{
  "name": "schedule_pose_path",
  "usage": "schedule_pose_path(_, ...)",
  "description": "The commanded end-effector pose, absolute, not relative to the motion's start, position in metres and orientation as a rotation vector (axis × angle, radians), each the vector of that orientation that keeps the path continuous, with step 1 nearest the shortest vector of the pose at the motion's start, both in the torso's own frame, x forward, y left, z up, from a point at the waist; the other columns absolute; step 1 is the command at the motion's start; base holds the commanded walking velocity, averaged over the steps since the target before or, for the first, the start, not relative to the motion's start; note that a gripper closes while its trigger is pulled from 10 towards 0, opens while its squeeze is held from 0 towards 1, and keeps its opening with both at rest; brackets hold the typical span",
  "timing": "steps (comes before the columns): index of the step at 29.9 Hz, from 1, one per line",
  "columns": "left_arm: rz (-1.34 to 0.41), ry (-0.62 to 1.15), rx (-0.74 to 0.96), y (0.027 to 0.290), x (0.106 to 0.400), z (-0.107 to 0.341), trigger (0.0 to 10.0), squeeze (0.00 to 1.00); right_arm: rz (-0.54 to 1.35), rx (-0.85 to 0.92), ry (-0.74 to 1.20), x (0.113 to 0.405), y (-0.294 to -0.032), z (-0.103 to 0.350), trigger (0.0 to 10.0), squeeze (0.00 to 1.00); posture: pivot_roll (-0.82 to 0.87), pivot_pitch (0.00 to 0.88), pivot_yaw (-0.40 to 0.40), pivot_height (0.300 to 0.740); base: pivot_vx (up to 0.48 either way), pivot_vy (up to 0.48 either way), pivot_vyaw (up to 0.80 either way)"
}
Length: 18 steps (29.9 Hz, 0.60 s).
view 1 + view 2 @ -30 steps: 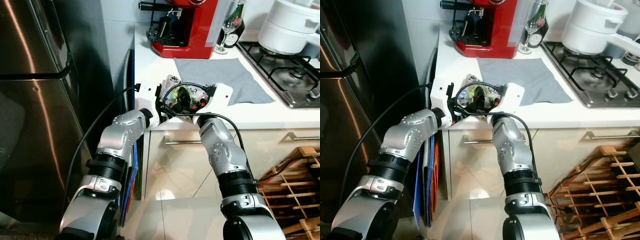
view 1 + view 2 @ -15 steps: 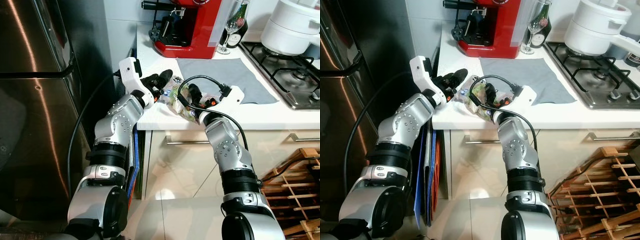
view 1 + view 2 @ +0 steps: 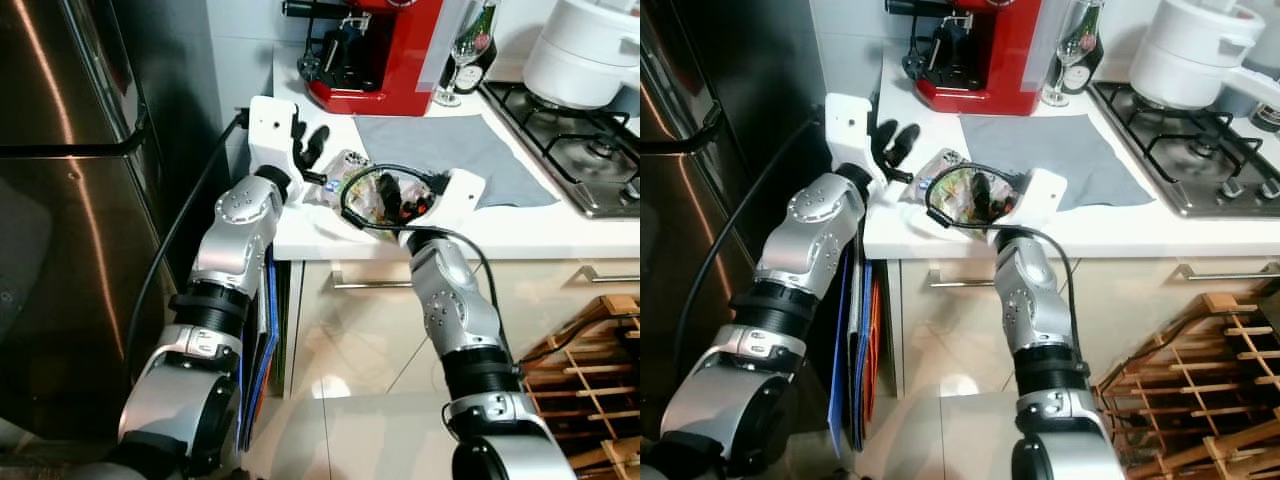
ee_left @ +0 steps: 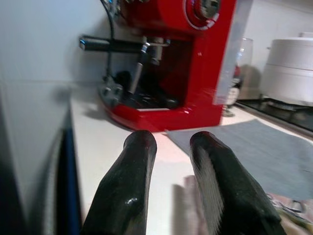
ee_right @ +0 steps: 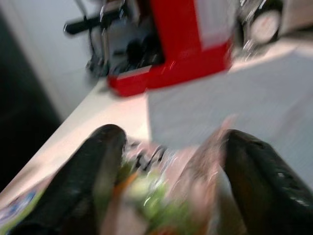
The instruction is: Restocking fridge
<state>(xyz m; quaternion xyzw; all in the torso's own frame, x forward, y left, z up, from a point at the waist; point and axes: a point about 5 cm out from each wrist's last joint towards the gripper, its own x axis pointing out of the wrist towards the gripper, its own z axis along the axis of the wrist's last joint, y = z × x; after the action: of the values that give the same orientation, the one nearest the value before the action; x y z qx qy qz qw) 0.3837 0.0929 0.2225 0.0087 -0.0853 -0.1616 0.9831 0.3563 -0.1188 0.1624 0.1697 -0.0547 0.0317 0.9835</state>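
A clear salad bag [image 3: 347, 170] with green and orange contents is at the white counter [image 3: 300, 230] near its front left corner. My right gripper [image 3: 400, 196] reaches over the counter edge with its fingers on either side of the bag; in the blurred right wrist view the bag [image 5: 151, 196] sits pressed between both fingers [image 5: 98, 161]. My left gripper [image 3: 307, 140] is raised just left of the bag, apart from it. Its fingertips [image 4: 142, 142] stand slightly open with nothing between them.
A red coffee machine [image 3: 375, 50], a wine glass [image 3: 460, 55] and a grey cloth [image 3: 450, 150] lie behind the bag. A gas hob with a white pot [image 3: 585, 60] is at the right, the steel fridge [image 3: 60, 200] at the left, a wooden rack [image 3: 590, 360] below right.
The bag, held by both grippers at the counter edge a second ago, now sits between my right gripper's fingers only. My left gripper has let go and lifted away to the left.
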Motion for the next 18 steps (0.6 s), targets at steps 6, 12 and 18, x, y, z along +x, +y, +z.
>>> schedule_pose_path(6, -0.326, -0.175, 0.051, 0.086, 0.385, 0.220, 10.0, 0.00, 0.089, 0.417, -0.062, 0.358, -0.114, 0.159, 0.0, 0.00, -0.03, 0.000, -0.061, 0.740, 0.000, 0.000, 0.00)
schedule_pose_path(12, -0.313, -0.171, 0.041, 0.088, 0.386, 0.218, 10.0, 0.00, 0.137, 0.618, 0.047, 0.355, -0.103, 0.146, 10.0, 1.00, -0.03, 0.000, -0.062, 0.740, 0.000, 0.000, 0.00)
schedule_pose_path(18, -0.333, -0.181, 0.043, 0.084, 0.385, 0.219, 10.0, 0.00, 0.109, 0.386, -0.099, 0.354, -0.109, 0.162, 10.0, 1.00, -0.03, 0.000, -0.062, 0.740, 0.000, 0.000, 0.00)
